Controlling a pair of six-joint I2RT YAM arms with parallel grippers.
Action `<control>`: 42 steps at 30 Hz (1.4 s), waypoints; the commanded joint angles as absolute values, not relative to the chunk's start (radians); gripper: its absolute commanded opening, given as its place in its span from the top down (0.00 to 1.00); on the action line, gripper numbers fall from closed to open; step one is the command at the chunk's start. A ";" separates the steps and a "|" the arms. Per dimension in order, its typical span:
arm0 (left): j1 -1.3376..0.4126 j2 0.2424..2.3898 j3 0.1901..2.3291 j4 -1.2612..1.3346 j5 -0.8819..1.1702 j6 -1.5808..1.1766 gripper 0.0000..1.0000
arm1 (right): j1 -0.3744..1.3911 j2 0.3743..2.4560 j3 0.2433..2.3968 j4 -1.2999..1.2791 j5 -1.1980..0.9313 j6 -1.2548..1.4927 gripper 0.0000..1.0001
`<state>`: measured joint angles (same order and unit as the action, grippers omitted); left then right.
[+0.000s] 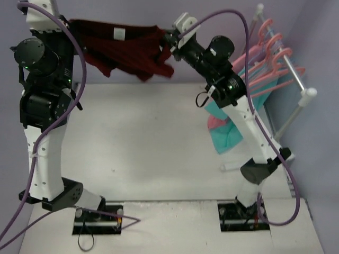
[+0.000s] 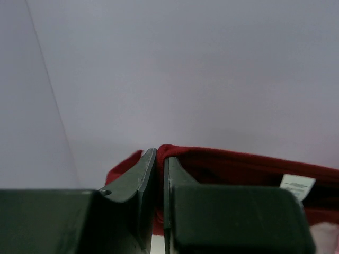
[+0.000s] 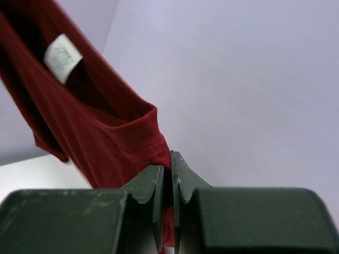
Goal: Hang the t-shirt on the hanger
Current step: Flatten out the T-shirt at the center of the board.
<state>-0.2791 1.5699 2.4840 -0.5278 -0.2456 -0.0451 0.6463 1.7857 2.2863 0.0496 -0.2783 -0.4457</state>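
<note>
The maroon t-shirt [image 1: 124, 50] hangs stretched in the air at the back of the table, its white tag [image 1: 119, 34] showing. My left gripper [image 1: 69, 24] is shut on its left end; the left wrist view shows the cloth [image 2: 238, 166] pinched between the jaws of my left gripper [image 2: 160, 159]. My right gripper [image 1: 168, 38] is shut on its right end; the right wrist view shows the hem [image 3: 106, 132] pinched in my right gripper [image 3: 170, 164]. Salmon-pink hangers [image 1: 267, 50] hang on a rack at the right, apart from the shirt.
A white rack rail [image 1: 288, 63] stands at the far right with several pink hangers. A teal garment [image 1: 225, 135] and a pink garment [image 1: 214, 123] hang below them by the right arm. The white table [image 1: 148, 137] lies beneath the shirt.
</note>
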 commanded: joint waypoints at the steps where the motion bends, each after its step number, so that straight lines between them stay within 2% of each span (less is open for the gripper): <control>1: -0.279 1.396 2.112 -0.383 -0.297 -0.024 1.00 | 0.647 1.721 2.078 0.071 -0.236 -0.489 1.00; 3: -0.279 1.324 1.933 -0.376 -0.282 -0.057 1.00 | 0.647 1.668 1.909 0.081 -0.227 -0.466 1.00; 4: -0.279 1.301 1.931 -0.376 -0.269 -0.076 1.00 | 0.647 1.652 1.840 0.087 -0.233 -0.450 1.00; 5: -0.283 1.264 1.768 -0.367 -0.250 -0.122 1.00 | 0.649 1.628 1.736 0.096 -0.246 -0.423 1.00; 10: -0.317 1.150 1.251 -0.259 -0.236 -0.339 1.00 | 0.664 1.555 1.331 0.146 -0.275 -0.291 1.00; 13: -0.328 1.096 1.058 -0.206 -0.249 -0.438 1.00 | 0.669 1.506 1.119 0.192 -0.282 -0.223 1.00; 17: -0.335 1.064 0.845 -0.189 -0.254 -0.554 1.00 | 0.669 1.444 0.952 0.209 -0.241 -0.167 1.00; 23: -0.399 1.077 0.732 -0.154 -0.202 -0.663 1.00 | 0.666 1.408 0.863 0.198 -0.200 -0.102 1.00; 24: -0.416 1.092 0.728 -0.143 -0.197 -0.670 1.00 | 0.666 1.416 0.860 0.195 -0.206 -0.084 0.90; 25: -0.435 1.118 0.725 -0.130 -0.196 -0.678 1.00 | 0.666 1.427 0.859 0.192 -0.209 -0.063 0.75; 27: -0.461 1.157 0.736 -0.116 -0.190 -0.687 1.00 | 0.667 1.424 0.866 0.192 -0.198 -0.019 0.54; 30: -0.472 1.192 0.758 -0.113 -0.173 -0.698 1.00 | 0.667 1.359 0.934 0.179 -0.101 0.065 0.42; 34: -0.472 1.193 0.807 -0.135 -0.173 -0.681 1.00 | 0.668 1.246 1.082 0.117 0.168 0.171 0.38; 42: -0.480 1.210 0.900 -0.215 -0.135 -0.606 1.00 | 0.663 1.057 1.215 0.047 0.693 0.288 0.43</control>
